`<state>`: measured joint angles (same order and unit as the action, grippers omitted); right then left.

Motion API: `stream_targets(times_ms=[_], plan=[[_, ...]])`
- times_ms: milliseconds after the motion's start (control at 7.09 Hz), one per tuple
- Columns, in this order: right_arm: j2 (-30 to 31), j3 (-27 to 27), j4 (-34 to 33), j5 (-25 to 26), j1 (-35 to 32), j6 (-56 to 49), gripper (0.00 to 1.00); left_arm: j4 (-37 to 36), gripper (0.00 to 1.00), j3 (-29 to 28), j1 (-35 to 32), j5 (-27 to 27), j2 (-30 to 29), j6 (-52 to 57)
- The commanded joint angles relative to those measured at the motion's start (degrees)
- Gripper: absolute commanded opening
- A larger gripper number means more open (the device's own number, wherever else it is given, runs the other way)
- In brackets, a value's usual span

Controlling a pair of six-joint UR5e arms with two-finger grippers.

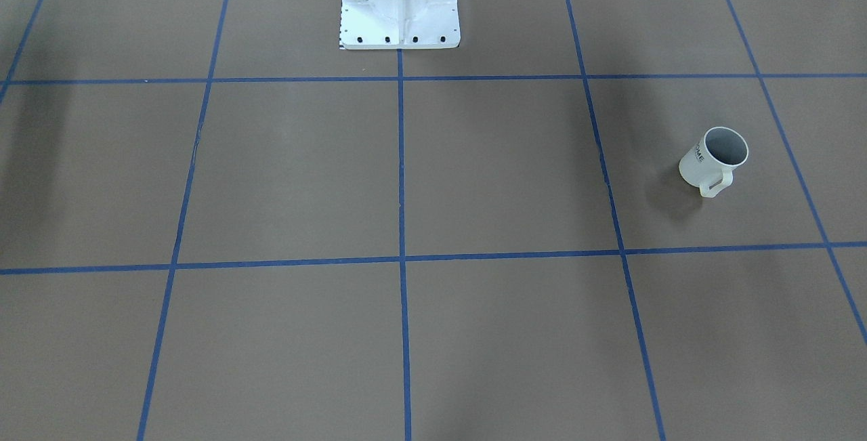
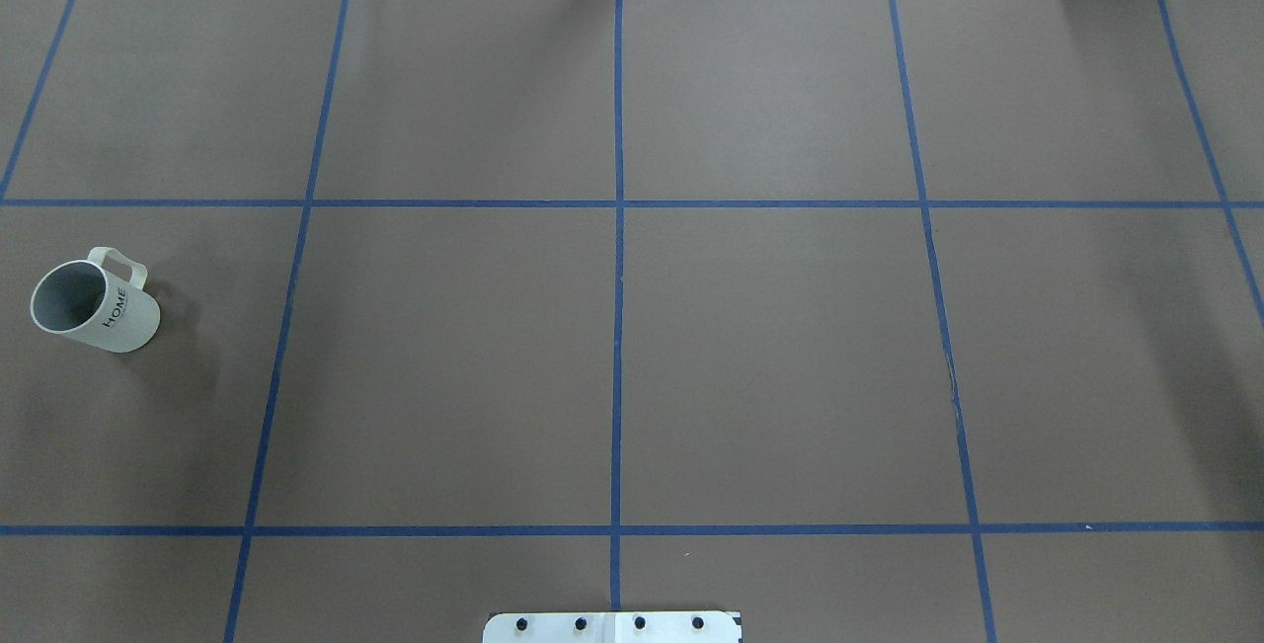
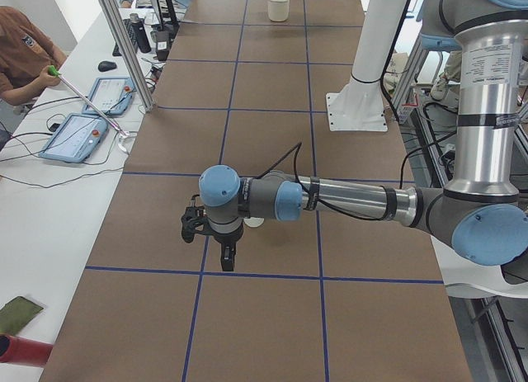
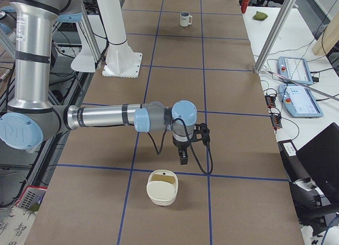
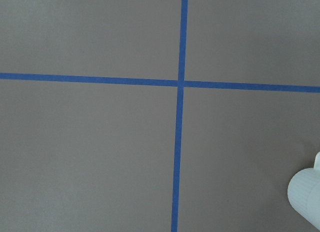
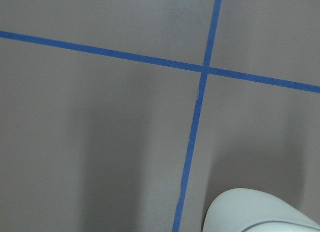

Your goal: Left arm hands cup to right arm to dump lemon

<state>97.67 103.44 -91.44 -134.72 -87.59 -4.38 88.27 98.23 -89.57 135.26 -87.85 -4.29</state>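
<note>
Brown table (image 2: 770, 357) gridded with blue tape. The cup (image 2: 96, 306) stands at 9 o'clock in the overhead view. Left arm (image 3: 355, 202) and right arm (image 4: 106, 117) extend level over the table. The left gripper (image 3: 227, 261) and right gripper (image 4: 183, 160) point down; whether they are open or closed cannot be told.

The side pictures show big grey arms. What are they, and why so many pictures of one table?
They are two robot arms. One side camera shows the left arm close up, the other the right arm. Each reaches over the table; the left gripper and right gripper point down and seem empty. Two more cameras look down from above; two ride on the wrists. A cream cup lettered HOME stands on the left arm's side, a cream container near the right arm.
</note>
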Motion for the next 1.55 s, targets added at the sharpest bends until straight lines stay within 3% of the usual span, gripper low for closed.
stream_targets(times_ms=[0,282,706,1411], plan=[[0.24,0.1,-0.05,0.43,-0.39,0.07,1.0,1.38,1.0,-0.14,0.44,0.1,0.04,-0.19],[0.5,0.27,0.21,0.08,-0.39,0.07,1.0,4.52,1.0,-0.05,5.26,0.1,-0.66,-3.76],[0.41,1.77,0.21,-1.15,-0.3,0.68,1.0,18.37,1.0,-0.14,15.88,-0.08,-0.23,-23.27],[0.59,1.59,0.21,-4.49,-0.13,0.51,1.0,20.1,0.98,-0.49,23.9,-0.08,0.48,-26.65]])
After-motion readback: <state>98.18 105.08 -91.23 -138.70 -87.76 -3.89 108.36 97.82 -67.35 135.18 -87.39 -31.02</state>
